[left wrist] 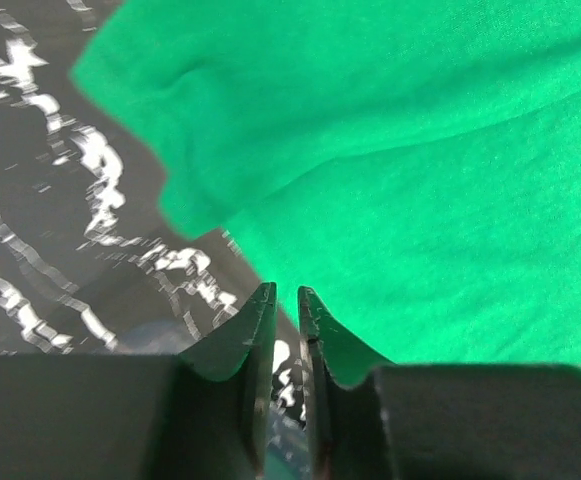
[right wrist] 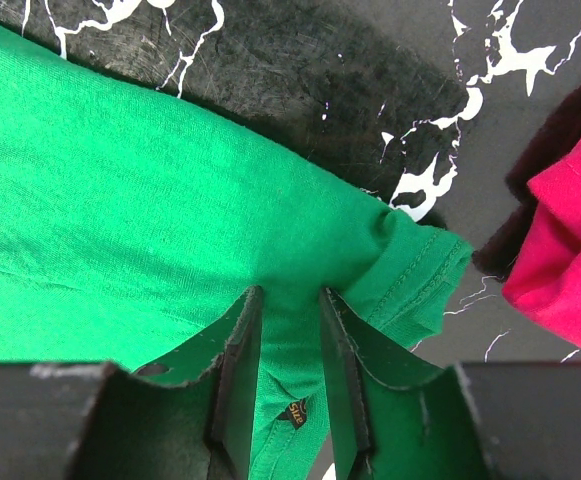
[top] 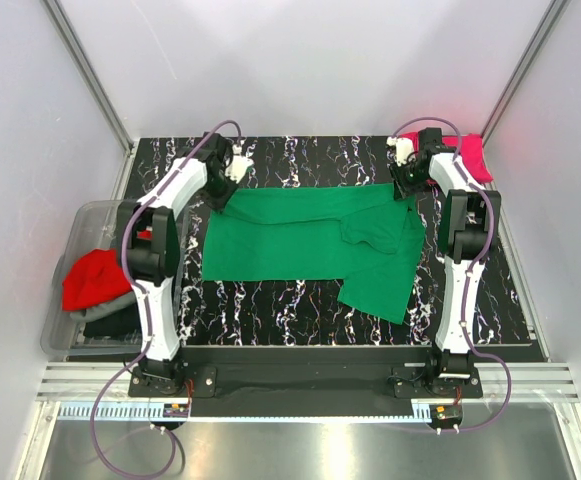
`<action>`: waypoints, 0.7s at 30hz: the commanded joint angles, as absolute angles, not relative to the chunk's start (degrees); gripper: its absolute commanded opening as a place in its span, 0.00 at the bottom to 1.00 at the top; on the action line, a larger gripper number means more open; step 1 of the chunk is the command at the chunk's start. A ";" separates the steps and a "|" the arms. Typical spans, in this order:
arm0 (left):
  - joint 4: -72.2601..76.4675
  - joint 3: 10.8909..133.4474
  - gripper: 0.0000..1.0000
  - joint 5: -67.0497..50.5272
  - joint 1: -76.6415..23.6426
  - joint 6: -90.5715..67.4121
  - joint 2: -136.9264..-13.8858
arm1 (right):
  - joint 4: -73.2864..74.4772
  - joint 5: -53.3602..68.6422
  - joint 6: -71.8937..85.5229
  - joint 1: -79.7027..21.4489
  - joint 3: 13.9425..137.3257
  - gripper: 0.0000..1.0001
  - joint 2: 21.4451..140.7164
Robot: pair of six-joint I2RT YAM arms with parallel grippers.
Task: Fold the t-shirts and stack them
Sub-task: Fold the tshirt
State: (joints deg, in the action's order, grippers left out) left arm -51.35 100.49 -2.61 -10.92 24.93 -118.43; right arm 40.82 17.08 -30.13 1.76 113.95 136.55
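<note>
Found the green t-shirt (top: 290,235) spread over the middle of the black marbled bench (top: 300,155). Noted its left part lying flat and its right part doubled over in rumpled layers, with one flap reaching toward the near edge.

Saw the right jaws at the shirt's far right corner, beside a stitched hem. Saw them parted over the green cloth, with creases running in toward the tips and a small label showing between them.

Saw the left jaws at the shirt's far left corner, just off the cloth edge and over bare bench. Found them parted by only a thin slit, with nothing caught in it.

Spotted the pink t-shirt (top: 475,155) bunched at the far right corner of the bench, near the right jaws but apart from the green one. Spotted the red t-shirt (top: 95,278) heaped in the clear bin (top: 85,215) off the left side, on top of grey and black cloth (top: 105,312).
</note>
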 commanded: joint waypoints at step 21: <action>-51.68 113.47 0.36 -0.18 -10.99 25.57 -130.69 | 40.87 16.26 -30.32 1.41 111.01 0.37 135.70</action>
